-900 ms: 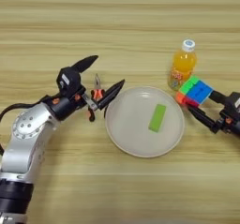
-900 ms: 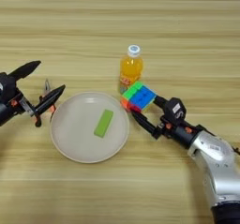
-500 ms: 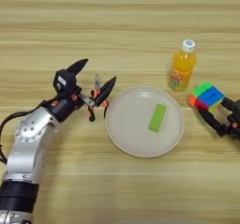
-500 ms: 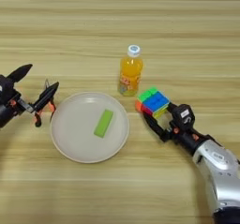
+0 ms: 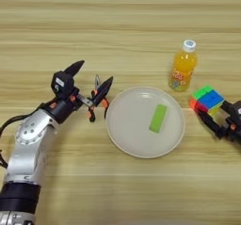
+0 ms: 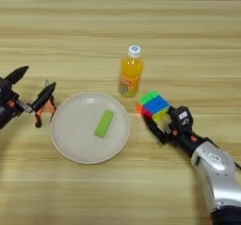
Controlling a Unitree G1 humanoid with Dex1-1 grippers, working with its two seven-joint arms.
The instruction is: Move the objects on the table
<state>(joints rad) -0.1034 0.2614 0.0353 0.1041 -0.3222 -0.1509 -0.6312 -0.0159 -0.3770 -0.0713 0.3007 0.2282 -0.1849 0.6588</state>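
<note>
I count one ribbed bottle [image 6: 130,71], one green slab [image 6: 104,123]; right gripper [image 6: 159,121] clasps one glossy cube [image 6: 153,105]; left gripper [image 5: 89,81] gapes empty.

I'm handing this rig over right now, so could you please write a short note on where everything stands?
Left gripper: open, fingers spread over the pliers left of the plate, holding nothing.
Right gripper: shut on the puzzle cube, right of the plate.
Green block: lying flat in the plate.
Juice bottle: upright on the table, behind the cube.
Done: block in the plate. Left: the cube and the bottle.
</note>
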